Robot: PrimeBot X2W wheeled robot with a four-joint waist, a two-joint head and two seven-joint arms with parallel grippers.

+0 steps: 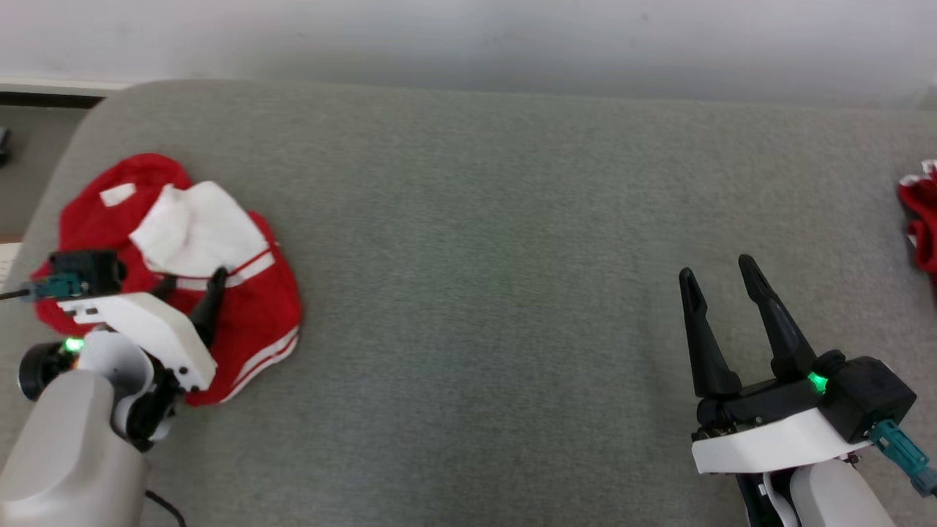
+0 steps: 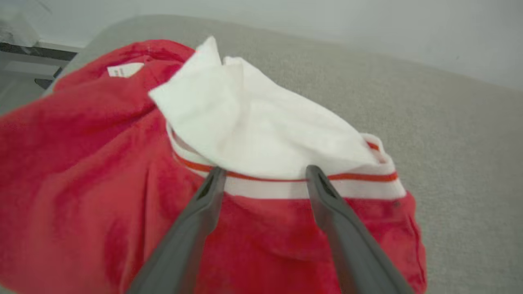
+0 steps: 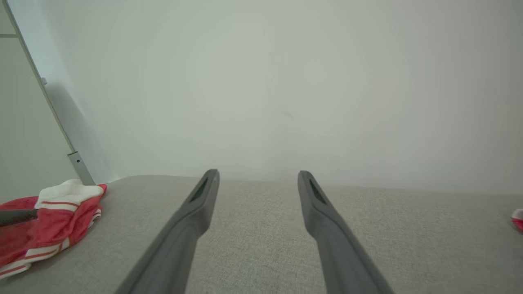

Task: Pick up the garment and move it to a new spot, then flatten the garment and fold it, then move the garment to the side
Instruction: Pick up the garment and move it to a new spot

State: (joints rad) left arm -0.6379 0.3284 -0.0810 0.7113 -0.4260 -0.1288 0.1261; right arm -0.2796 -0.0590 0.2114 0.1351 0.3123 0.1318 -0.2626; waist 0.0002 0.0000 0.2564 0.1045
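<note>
Grey fabric surface point(image 1: 476, 293) before a pale wall point(image 1: 468, 36), red-and-white cloth point(image 1: 921, 227) at its right edge.

A wide bare stretch of the grey surface point(image 1: 476, 256) is left open between the red and white garment point(image 1: 256, 307) on the left and the right gripper point(image 1: 717, 265) at the lower right. The room ahead of that gripper's spread fingers is bare too. The left end is taken up by the heaped garment, with the left gripper point(image 2: 265, 169) held over it. A small red cloth point(image 1: 921, 227) is seen at the far right edge. The back is closed off by a pale wall point(image 1: 468, 36).
</note>
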